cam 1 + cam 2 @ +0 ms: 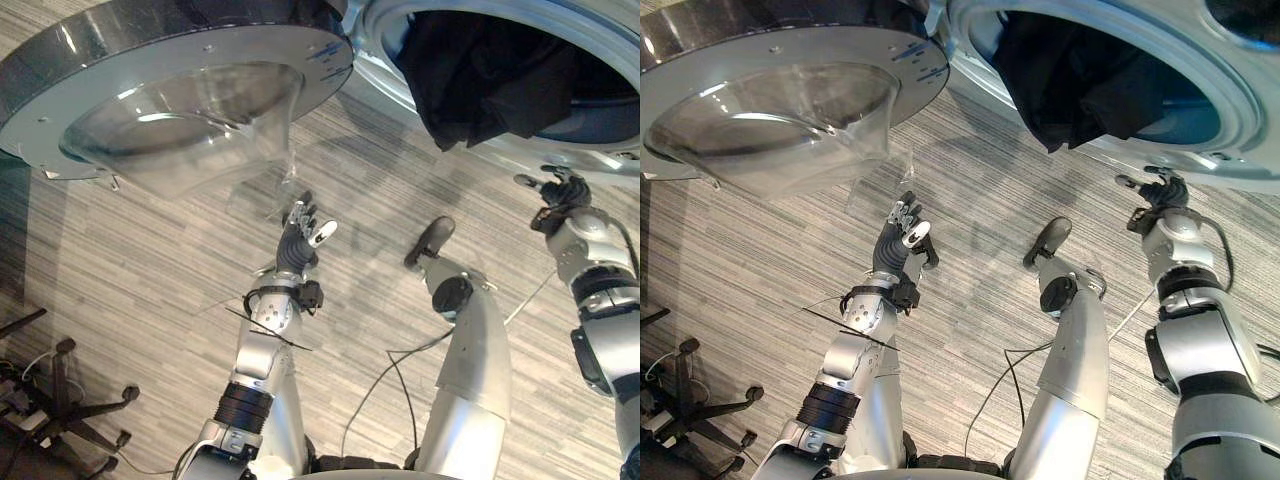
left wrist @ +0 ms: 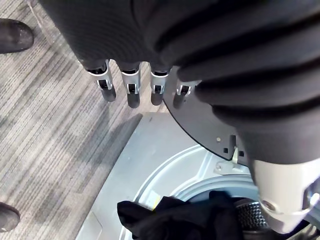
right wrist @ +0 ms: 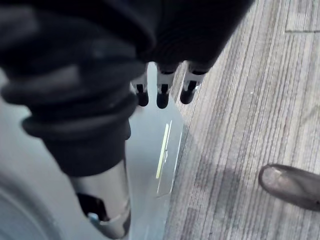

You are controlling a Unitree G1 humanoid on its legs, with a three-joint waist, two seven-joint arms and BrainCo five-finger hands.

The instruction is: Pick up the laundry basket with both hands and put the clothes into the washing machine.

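Dark clothes (image 1: 490, 70) hang bunched in the mouth of the washing machine (image 1: 1240, 150), spilling over its lower rim. The round glass door (image 1: 180, 70) is swung wide open. The left hand (image 1: 300, 235) is raised below the door, fingers straight and spread, holding nothing. The right hand (image 1: 558, 195) sits just under the machine's rim, fingers loose and empty. The robot's own foot stands on the striped floor (image 1: 150, 270). A yellow strip (image 3: 162, 150) on the machine's front is too small to read.

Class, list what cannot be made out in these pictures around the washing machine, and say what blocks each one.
- Drum's inside: left eye view, hidden behind the dark clothes hanging over the washing machine rim.
- Washing machine's top: cut off by that view's upper edge.
- The robot's own leg above its foot: right wrist view, cut off by its edge.
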